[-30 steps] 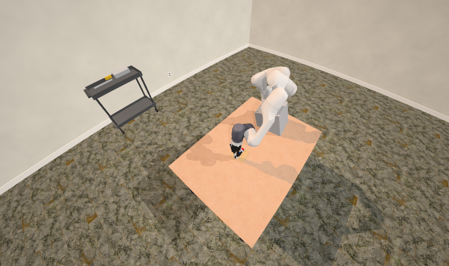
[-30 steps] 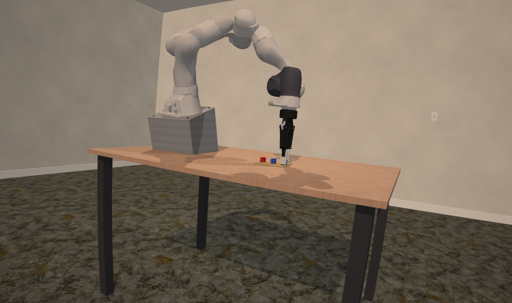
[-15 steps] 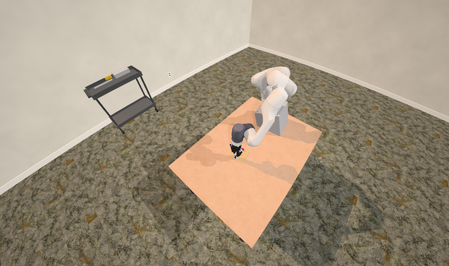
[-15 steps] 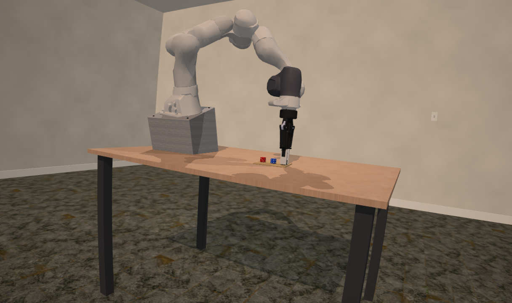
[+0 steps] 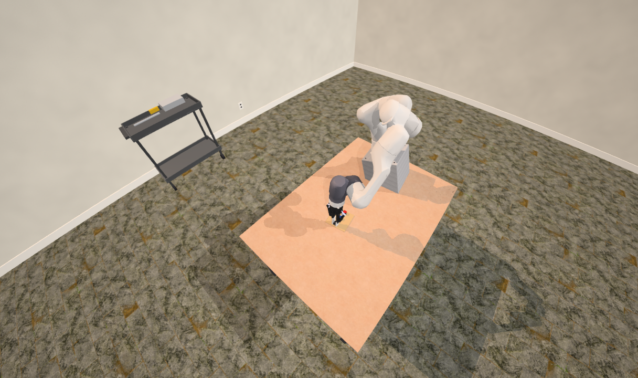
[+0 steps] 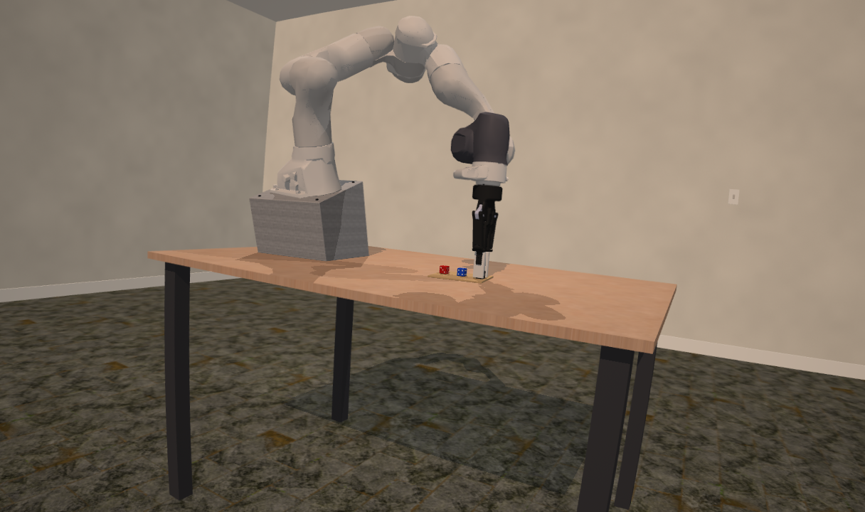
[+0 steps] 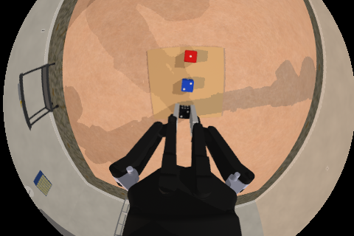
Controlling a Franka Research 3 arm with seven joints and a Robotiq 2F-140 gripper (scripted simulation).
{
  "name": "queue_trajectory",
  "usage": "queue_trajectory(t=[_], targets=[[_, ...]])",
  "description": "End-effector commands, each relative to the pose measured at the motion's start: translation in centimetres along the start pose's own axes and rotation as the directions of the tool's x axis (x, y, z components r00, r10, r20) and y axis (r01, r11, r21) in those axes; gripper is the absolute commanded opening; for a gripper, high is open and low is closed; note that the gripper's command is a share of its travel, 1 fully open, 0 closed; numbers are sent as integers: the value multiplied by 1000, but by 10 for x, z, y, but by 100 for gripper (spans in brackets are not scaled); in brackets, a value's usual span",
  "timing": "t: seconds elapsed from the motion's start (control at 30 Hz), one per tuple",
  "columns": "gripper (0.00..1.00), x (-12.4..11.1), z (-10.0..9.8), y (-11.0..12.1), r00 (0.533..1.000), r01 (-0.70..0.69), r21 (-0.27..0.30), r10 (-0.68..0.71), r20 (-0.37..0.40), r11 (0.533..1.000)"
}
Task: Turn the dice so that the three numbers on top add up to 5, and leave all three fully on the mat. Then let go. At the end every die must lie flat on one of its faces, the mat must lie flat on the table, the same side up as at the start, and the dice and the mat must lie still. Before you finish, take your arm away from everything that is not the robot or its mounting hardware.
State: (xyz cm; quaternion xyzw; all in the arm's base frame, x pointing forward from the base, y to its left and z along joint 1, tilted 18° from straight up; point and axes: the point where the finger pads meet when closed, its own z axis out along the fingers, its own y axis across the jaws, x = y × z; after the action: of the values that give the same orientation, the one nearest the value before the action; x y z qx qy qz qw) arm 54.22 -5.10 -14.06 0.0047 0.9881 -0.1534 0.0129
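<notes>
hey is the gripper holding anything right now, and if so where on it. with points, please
It can't be told for sure: the black die [image 7: 184,112] sits between the fingertips of the gripper [image 5: 336,223] [image 6: 481,276] [image 7: 184,110], but whether they press its sides isn't clear.
</notes>
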Motion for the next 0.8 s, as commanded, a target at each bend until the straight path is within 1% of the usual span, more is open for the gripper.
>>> queue_trajectory(t=[0.0,0.07,0.1,0.27,0.3,0.77], targets=[[14,0,1,0,1000,3,0,-3,2,1000],[14,0,1,0,1000,3,0,-3,2,1000],[17,0,1,0,1000,3,0,-3,2,1000],[19,0,1,0,1000,3,0,-3,2,1000],[21,0,1,0,1000,3,0,-3,2,1000],[21,0,-1,0,1000,3,0,-3,2,1000]])
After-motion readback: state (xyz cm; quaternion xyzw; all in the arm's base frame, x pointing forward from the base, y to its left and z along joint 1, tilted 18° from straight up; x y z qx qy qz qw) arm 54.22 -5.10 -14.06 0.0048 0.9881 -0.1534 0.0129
